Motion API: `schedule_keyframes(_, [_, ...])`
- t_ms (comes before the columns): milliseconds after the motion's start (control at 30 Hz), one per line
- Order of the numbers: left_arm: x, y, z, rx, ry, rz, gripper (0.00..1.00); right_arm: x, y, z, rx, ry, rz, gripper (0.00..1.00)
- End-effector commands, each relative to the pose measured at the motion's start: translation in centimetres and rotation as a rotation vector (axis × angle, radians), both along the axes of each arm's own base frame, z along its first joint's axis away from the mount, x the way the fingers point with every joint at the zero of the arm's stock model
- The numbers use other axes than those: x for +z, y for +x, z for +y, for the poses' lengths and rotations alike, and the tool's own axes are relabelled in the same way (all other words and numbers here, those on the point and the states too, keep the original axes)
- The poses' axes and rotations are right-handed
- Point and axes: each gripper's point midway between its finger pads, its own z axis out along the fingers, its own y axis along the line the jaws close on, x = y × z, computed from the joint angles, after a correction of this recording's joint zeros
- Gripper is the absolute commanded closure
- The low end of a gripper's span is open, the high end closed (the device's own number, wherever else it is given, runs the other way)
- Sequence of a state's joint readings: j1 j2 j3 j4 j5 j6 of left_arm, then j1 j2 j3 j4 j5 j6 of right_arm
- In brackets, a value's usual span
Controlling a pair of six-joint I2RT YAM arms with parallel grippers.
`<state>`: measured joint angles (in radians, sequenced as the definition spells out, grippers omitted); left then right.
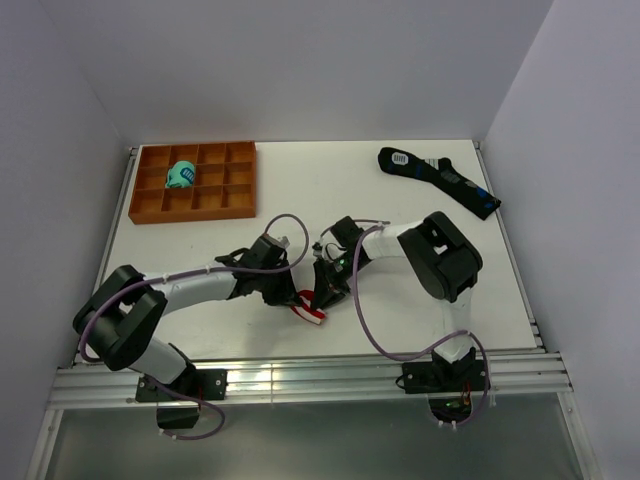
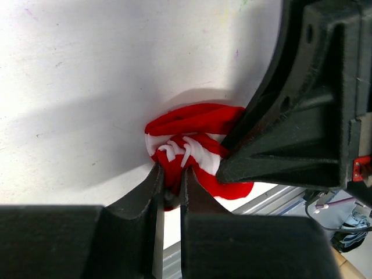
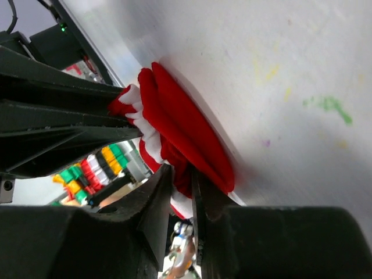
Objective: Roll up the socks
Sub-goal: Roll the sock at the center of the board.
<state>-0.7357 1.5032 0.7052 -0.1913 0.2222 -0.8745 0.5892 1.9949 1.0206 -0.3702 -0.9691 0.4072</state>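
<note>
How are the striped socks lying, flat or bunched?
Bunched: the socks form a crumpled wad, pinched by the left pincer and right pincer.

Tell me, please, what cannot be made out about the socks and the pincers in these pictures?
- Top view: the left arm and right arm cover both pincer tips and part of the socks.
- Left wrist view: the right arm's housing hides the bundle's right side, the left pincer its near edge.
- Right wrist view: the right pincer hides the lower edge.
- One sock or two: unclear everywhere.
</note>
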Motion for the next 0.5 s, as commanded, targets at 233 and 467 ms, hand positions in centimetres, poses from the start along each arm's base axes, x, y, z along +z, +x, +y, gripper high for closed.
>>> schedule_keyframes(233, [-1.7,-0.7,1.8,0.008,0.213,0.148,1.0,-2.2,4.2,-2.2,-0.09,-0.191,-0.366,0.66])
schedule_keyframes(467, [-2.3,-1.6,1.9,-0.02,0.235,0.213,1.0,0.6,6.6,-2.4,-0.193,-0.168,-0.549,0.64])
